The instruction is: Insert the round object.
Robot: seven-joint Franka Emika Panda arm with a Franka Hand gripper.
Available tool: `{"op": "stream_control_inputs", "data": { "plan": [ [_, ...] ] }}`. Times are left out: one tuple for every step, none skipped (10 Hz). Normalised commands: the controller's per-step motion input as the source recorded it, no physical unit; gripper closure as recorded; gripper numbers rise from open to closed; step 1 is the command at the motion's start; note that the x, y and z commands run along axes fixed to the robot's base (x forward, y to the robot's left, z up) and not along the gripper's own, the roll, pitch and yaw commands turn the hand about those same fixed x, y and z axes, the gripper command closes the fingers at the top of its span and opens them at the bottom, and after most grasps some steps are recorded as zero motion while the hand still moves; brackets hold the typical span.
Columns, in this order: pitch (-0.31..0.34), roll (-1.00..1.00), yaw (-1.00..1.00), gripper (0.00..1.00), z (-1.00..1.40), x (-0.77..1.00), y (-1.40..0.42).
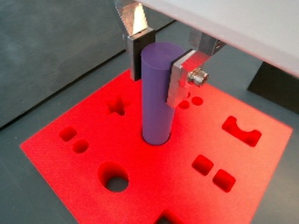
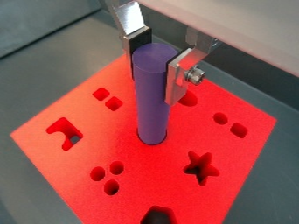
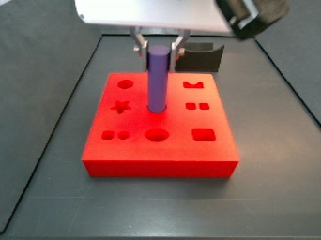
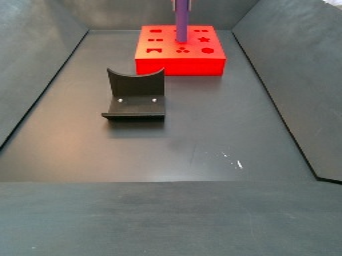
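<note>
The purple round peg [image 1: 156, 96] stands upright over the middle of the red block [image 1: 70, 166]. Its lower end sits in a round hole at the block's centre, seen in a wrist view [image 2: 149, 131]. My gripper [image 1: 158, 70] is shut on the peg's upper part, one silver finger [image 2: 183, 77] on each side. In a side view the gripper [image 3: 160, 44] is straight above the block [image 3: 157, 150] with the peg [image 3: 158, 80] below it. In a side view the peg [image 4: 181, 15] rises from the block [image 4: 181, 62] at the far end of the floor.
The block's top has several other cut-outs: a round hole [image 1: 114, 181], a star [image 2: 200, 165], squares [image 1: 212, 171] and an arch [image 1: 243, 129]. The dark fixture [image 4: 134, 96] stands on the dark floor apart from the block, and shows behind it in a side view [image 3: 204, 56]. Walls ring the floor.
</note>
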Motion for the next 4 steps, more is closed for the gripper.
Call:
{"op": "stream_control_inputs", "data": {
  "plan": [
    [0.0,0.11,-0.15,1.0,-0.81,-0.19,0.0],
    [0.0,0.05,-0.14,1.0,-0.69,-0.14,0.0],
    [0.02,0.0,-0.09,1.0,-0.25,-0.03,0.0],
    [0.0,0.0,0.0,1.0,0.0,0.0,0.0]
  ]
}}
